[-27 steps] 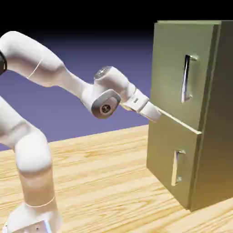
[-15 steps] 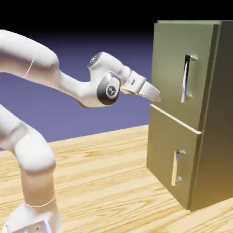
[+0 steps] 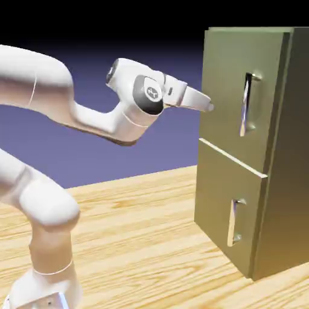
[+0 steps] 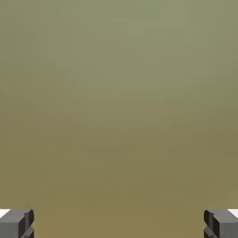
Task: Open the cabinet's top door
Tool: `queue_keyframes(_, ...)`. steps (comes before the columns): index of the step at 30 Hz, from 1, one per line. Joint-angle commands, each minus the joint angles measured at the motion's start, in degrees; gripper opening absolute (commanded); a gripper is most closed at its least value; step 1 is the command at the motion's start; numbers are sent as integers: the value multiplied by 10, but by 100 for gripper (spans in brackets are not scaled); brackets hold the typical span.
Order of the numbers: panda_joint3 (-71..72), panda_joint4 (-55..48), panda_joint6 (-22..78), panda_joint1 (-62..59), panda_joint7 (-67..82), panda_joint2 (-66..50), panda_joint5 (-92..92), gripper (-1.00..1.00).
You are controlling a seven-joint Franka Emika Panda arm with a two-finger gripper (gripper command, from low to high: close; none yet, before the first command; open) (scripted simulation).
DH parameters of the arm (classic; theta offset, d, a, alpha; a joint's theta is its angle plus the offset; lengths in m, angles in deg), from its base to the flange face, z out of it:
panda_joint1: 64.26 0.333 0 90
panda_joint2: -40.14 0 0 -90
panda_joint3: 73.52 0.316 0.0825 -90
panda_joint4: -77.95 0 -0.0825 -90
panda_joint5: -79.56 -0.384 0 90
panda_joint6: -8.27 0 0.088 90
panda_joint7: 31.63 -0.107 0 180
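Arm came in from the exterior view's left, its upper links cut off by that edge; the white base point(image 3: 45, 296) was cropped at the bottom. Gripper point(image 3: 208, 107) was near the top door point(image 3: 235, 90), on the handle's left side in the exterior view; contact with the panel couldn't be made out. Fingers mostly hidden or too small to separate there. Hand view settled the state: two grey fingertips point(image 4: 17, 224) spread wide apart at the bottom corners, both partly cut off by the frame, nothing between them but plain green-brown surface, so the hand was released and grasping nothing. That surface filled the rest of the hand view, no edge or handle in it, so which part of the panel it was couldn't be told. Cabinet point(image 3: 288, 181) stood on the wooden table point(image 3: 139, 241) at the exterior view's right, its side running out of frame. Top door was shut, upper of the two, its long vertical silver handle point(image 3: 245, 104) in full view, glare and dark reflections blurring the bar's outline. Lower door point(image 3: 226, 208) was shut too, below a pale seam, with a shorter upright handle point(image 3: 232, 223). Table's near part was cropped by the bottom edge.
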State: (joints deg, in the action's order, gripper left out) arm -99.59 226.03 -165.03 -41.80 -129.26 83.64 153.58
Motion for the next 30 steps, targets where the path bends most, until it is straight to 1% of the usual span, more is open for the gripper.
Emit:
queue_keyframes(1, -9, -4, 0, 7, -19, 4, 25, 0)
queue_keyframes(30, -263, -131, 7, 220, -557, 110, 748, 0)
